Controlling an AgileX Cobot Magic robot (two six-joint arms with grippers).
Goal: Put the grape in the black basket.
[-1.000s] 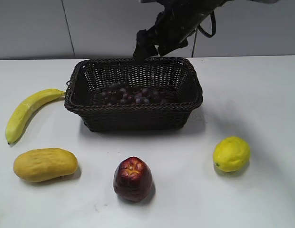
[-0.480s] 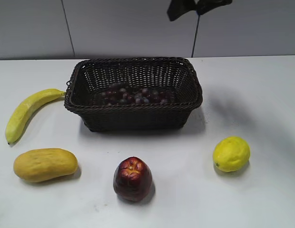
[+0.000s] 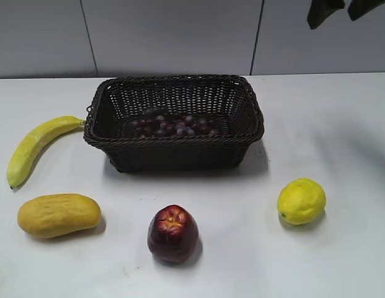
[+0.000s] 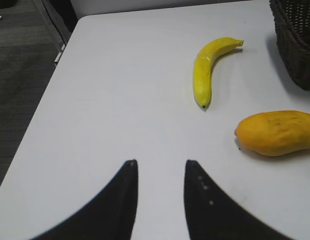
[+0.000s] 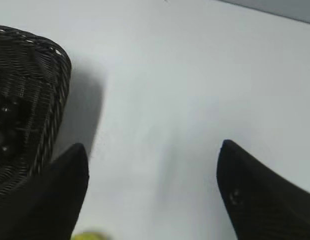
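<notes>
No brand, label or writing can be read on anything here. The one container, a rectangular dark brown-black woven wicker basket with a braided rim, stands on the white table, and a single bunch of small dark red-purple grapes lies on its floor, inside the walls. Nothing else shows in the basket.

Four loose fruits lie around the basket, one of each. A long yellow banana lies to its left, the stem end just beside the rim. A plump orange-yellow mango sits in front of the basket and to its left. A dark red apple stands straight in front of it. A yellow lemon rests in front and to the right.

The right end effector hangs high above and to the right of the basket, fingers spread wide with nothing between them. The left end effector is parted and empty, over bare table well left of the basket.
</notes>
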